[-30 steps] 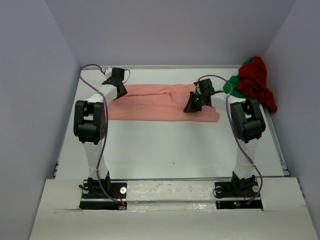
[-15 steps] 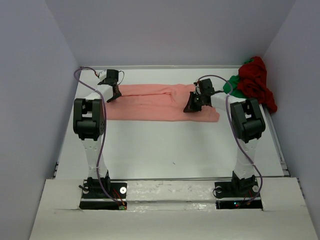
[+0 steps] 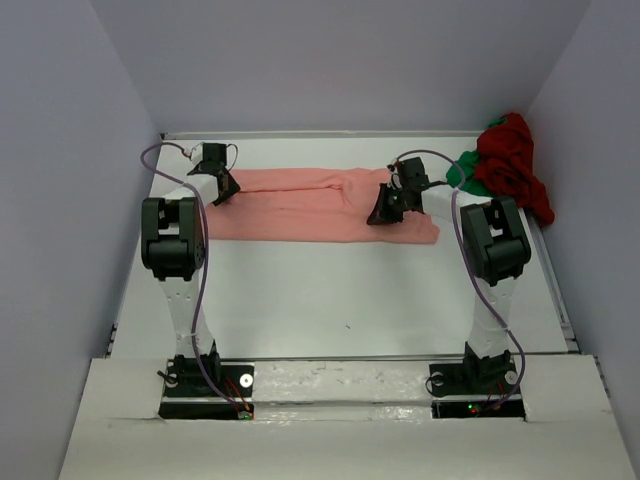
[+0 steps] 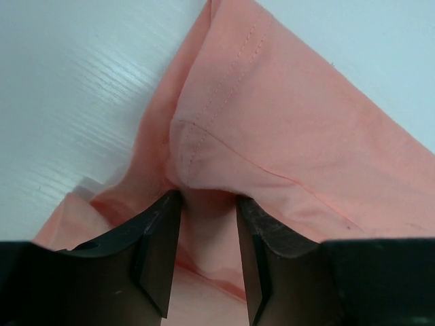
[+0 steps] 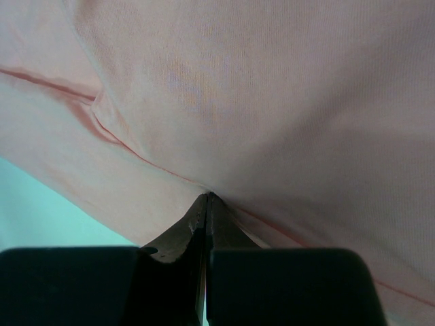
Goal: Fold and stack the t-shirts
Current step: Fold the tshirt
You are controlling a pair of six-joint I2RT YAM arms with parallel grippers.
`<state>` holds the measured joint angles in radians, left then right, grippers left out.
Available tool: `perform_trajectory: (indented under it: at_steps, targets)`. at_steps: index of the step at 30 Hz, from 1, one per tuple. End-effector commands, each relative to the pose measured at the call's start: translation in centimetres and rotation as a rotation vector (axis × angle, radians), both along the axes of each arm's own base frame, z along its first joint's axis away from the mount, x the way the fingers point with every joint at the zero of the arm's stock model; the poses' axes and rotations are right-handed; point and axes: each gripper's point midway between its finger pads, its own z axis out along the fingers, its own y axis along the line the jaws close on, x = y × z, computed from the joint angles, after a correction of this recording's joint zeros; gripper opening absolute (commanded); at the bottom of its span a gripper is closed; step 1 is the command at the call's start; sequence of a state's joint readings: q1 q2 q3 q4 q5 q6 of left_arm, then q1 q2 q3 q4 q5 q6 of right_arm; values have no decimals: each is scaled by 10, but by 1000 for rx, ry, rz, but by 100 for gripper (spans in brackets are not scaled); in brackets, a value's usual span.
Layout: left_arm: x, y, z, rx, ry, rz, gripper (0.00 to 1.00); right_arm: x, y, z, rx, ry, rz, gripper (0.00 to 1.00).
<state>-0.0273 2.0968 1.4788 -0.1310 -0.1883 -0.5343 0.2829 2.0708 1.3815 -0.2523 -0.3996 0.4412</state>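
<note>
On the white desk [image 3: 340, 290], far side, the salmon-pink cloth t-shirt [image 3: 320, 205] lies as a long band. Right tool [image 3: 385, 212] pinches its right part; left tool [image 3: 222, 190], jaws apart, straddles the left hem. Looks mid-fold; next: open left wider.

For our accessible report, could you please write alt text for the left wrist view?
The dark fingers of the left gripper stand apart with a bunched fold of the salmon-pink t-shirt between them, beside a stitched seam. The shirt lies on the white table, visible at upper left and upper right.
</note>
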Motion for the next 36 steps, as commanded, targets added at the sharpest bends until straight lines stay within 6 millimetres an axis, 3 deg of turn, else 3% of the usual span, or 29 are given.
perform_trajectory:
  at_steps: [1, 6, 10, 18, 19, 28, 36]
  targets:
    - [8, -9, 21, -66, -95, -21, 48, 9, 4, 15, 1, -62, 15, 0]
    - [4, -17, 16, -136, -104, -32, 48, 9, 3, 16, 0, -63, 15, 0]
    - [4, -10, 22, -115, -118, -10, 48, 9, 3, 15, -2, -62, 15, 0]
    - [-9, 30, 31, 61, -46, 137, 50, 8, 4, 15, 0, -60, 19, 0]
    - [-12, 50, 32, 93, -37, 189, 50, 8, 4, 15, 2, -59, 18, 0]
    - [-23, 84, 32, 134, -3, 295, 52, 7, 4, 15, 3, -58, 21, 0]
    - [-24, 65, 71, 110, -136, 228, 52, 8, 4, 16, 3, -62, 24, 0]
